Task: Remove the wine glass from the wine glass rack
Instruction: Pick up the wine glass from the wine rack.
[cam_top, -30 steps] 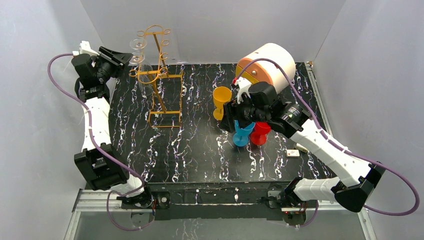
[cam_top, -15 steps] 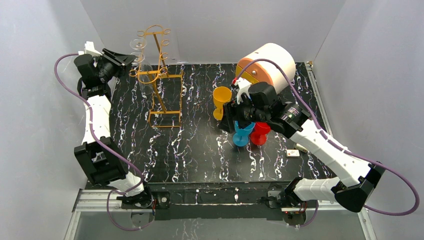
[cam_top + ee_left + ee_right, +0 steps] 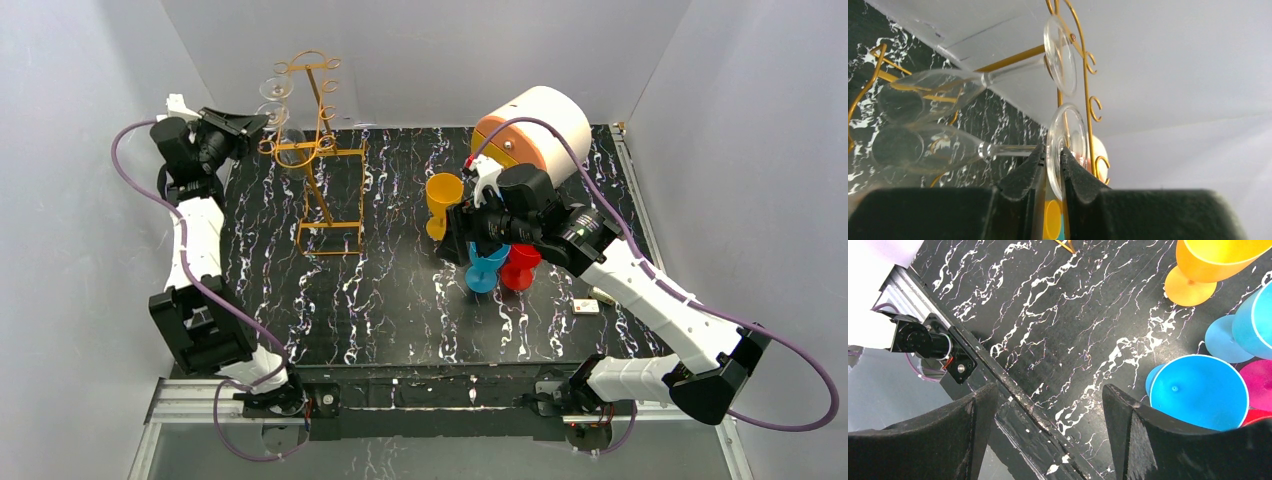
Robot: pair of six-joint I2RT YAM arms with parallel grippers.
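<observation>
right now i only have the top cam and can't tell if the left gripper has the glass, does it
observer: the left wrist view shows the left gripper pinched on the round foot of the lower wine glass, one finger on each face
operator: is it clear of the hooks
observer: not that i can see, its foot sits right beside the gold wire of the wine glass rack, close to a curled hook
operator: and the right one, holding anything
observer: no, the right wrist view shows the right gripper open over the table with nothing between its fingers, and a blue cup just beside it
</observation>
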